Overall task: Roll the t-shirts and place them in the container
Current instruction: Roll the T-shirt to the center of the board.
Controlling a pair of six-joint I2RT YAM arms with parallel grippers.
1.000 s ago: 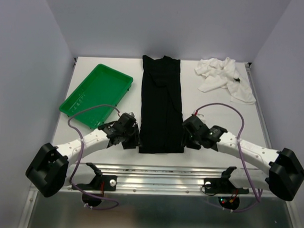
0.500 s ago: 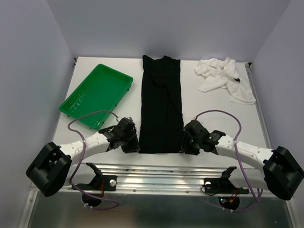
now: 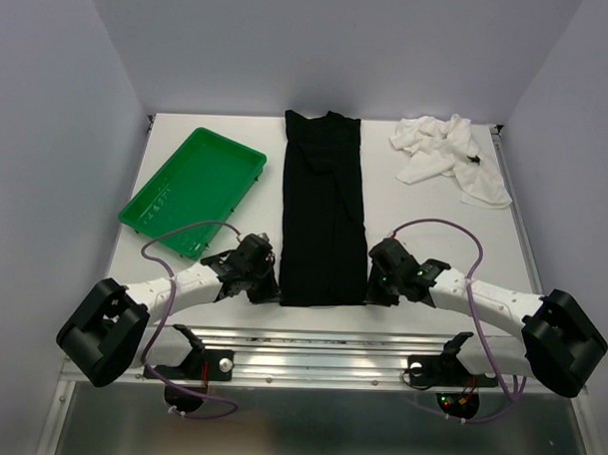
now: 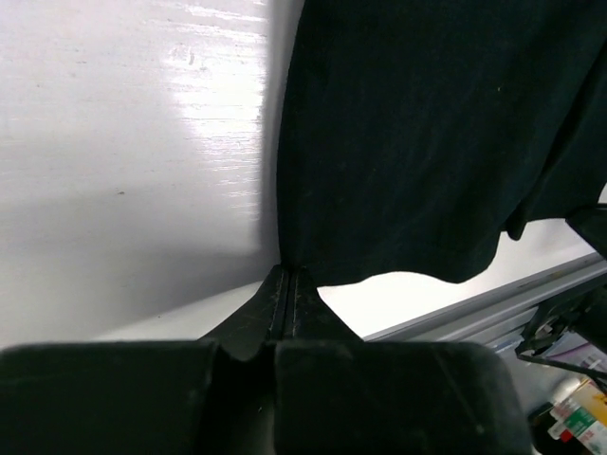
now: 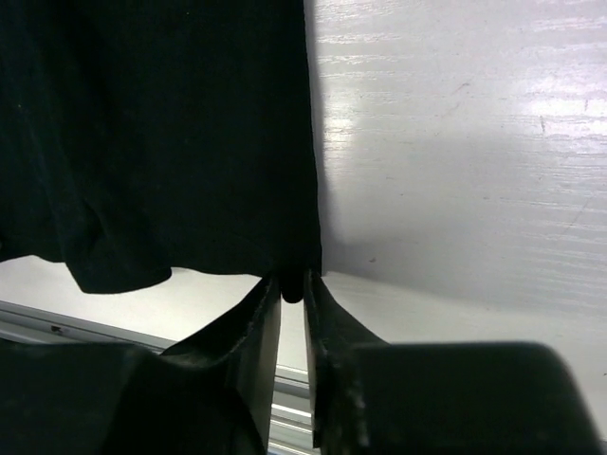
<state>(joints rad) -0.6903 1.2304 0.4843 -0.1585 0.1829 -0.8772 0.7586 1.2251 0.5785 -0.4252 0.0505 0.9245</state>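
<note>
We're at the grab step: taking the near hem to start the roll on the black t-shirt (image 3: pixel 325 208). It lies flat on the table (image 3: pixel 439 227) as a long folded strip. The strip runs straight away from both grippers, and its near corners sit right at their tips.

The left gripper (image 3: pixel 272 291) is at the near-left corner. In the left wrist view its fingers (image 4: pixel 270 305) are pressed together and the cloth corner meets their very tips. We read that as pinching the hem, with a thin bite only.

The right gripper (image 3: pixel 374 293) is at the near-right corner. In the right wrist view its fingers (image 5: pixel 258 327) stand a narrow slit apart with a nub of dark cloth in the slit. We judge that as pinching too.

Between the two grippers the hem edge looks uneven, with one flap sticking out nearer than the rest.

The white t-shirt (image 3: pixel 451 158) is crumpled well beyond the right gripper, off to its outer side, and is not rolled. The green tray (image 3: pixel 195 189) sits beyond the left gripper, out to its outer side.

Progress is early, with no roll on either shirt yet. The next move, as we judge it, is to raise both corners a little together, carry the hem forward over the strip and tuck it. Both arms need to stay level so the roll goes straight. The risk is that the left's thin bite slips off the corner.
</note>
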